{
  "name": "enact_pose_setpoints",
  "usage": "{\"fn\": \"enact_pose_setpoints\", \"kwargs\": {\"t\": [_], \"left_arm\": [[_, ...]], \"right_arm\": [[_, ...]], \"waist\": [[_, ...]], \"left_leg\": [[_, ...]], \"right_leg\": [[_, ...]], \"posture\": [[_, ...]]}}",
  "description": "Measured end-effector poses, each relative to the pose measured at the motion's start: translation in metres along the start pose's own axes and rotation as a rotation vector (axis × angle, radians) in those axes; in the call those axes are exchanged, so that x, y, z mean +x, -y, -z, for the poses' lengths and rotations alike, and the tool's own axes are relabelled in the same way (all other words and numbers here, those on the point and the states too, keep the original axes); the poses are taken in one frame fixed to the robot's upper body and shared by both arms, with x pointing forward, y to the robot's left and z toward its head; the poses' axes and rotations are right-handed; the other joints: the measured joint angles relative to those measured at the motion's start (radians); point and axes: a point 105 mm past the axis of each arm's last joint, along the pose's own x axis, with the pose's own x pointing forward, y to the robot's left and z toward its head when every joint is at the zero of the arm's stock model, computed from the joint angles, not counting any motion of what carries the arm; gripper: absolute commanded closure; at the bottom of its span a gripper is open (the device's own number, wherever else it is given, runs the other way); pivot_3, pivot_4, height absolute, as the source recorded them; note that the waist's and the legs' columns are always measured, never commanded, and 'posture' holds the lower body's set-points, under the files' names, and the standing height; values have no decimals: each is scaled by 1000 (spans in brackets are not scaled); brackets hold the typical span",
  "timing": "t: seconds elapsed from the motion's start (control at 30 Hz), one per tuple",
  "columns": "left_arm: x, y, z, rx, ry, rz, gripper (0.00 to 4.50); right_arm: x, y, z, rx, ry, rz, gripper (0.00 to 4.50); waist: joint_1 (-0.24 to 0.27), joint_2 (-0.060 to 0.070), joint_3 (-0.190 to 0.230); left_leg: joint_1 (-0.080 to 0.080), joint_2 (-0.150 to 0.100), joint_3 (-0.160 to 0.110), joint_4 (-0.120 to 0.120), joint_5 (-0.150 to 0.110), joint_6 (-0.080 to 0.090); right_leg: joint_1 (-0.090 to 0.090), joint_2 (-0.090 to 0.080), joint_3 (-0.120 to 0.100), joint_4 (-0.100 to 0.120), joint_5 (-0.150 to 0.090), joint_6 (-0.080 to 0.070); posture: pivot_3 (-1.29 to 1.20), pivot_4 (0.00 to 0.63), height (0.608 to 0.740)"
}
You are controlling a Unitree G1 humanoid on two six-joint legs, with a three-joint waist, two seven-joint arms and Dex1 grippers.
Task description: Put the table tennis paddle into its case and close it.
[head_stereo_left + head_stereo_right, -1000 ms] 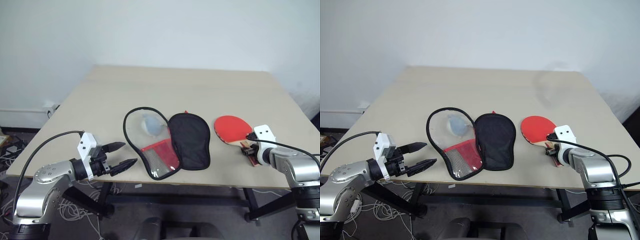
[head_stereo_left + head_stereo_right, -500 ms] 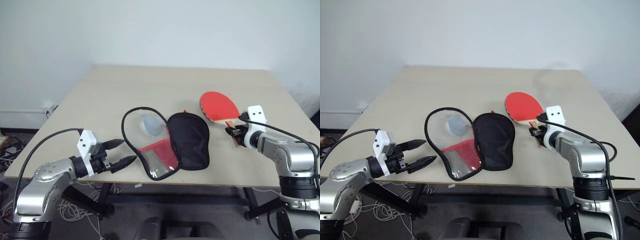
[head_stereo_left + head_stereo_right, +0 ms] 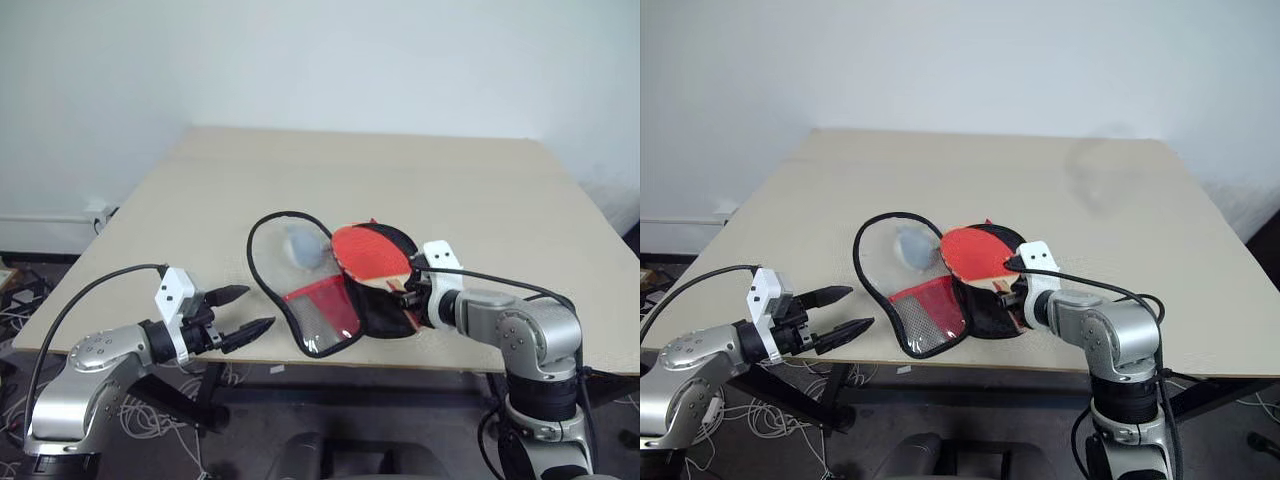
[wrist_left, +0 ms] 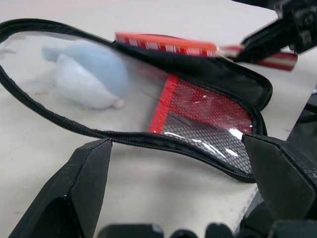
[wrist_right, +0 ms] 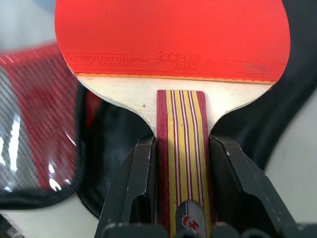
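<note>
Since the earlier frames the right gripper point(image 5: 181, 163) has carried the table tennis paddle point(image 3: 370, 252) leftward from the bare table point(image 3: 480, 190) to a spot above the case point(image 3: 330, 280), while everything left of the case has kept its place.

Left of the case, just inside the table's near edge, the left gripper point(image 3: 240, 310) hovers with its fingers spread wide and nothing between them. The case itself lies unzipped and flat: a clear half with a pale soft lump point(image 3: 303, 244) under it and a red mesh pocket point(image 3: 320, 305), then a black half point(image 3: 385, 305) to the right. Over that black half hangs the paddle, red face up, its striped handle clamped between the right gripper's fingers.

To seat it well, the round blade should probably be centred over the black half's rounded end and lowered flat, handle toward the narrow end, before letting go. The left gripper looks well placed to fold the clear half over afterwards.
</note>
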Motion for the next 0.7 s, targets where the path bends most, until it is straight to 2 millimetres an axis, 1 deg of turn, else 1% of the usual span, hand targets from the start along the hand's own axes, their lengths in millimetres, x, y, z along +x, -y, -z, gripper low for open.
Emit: {"fn": "enact_pose_setpoints", "kwargs": {"t": [0.17, 0.37, 0.43, 0.6, 0.7], "left_arm": [[0, 0, 1, -5, -4, -1, 0], [0, 0, 0, -5, -3, -2, 0], [1, -1, -1, -1, 0, -5, 0], [1, -1, -1, -1, 2, -7, 0], [1, -1, 0, -7, 3, -7, 0]], "right_arm": [[9, 1, -1, 37, -9, 46, 3333], [18, 6, -22, 59, 30, 103, 3333], [23, 8, -30, 67, 48, 133, 3333], [29, 16, -30, 86, 34, 194, 3333], [31, 14, -31, 86, 34, 199, 3333]], "waist": [[-1, 0, 0], [0, 0, 0], [-1, 0, 0], [-1, 0, 0], [-1, 0, 0]], "left_leg": [[0, 0, 0, -1, 4, -2], [-1, 0, 0, -1, 5, -4], [-1, 1, 0, -2, 7, -7], [-1, 1, 1, -3, 8, -7], [-1, 2, 2, -4, 8, -7]], "right_leg": [[-2, 1, 0, 1, 2, -1], [-3, 3, 1, 1, 4, 0], [-3, 5, 2, 1, 4, 0], [-4, 6, 3, 1, 4, 0], [-5, 6, 4, 1, 4, 0]], "posture": [[0, 0, 707], [0, 0, 707], [0, 0, 707], [0, 0, 707], [0, 0, 707]]}}
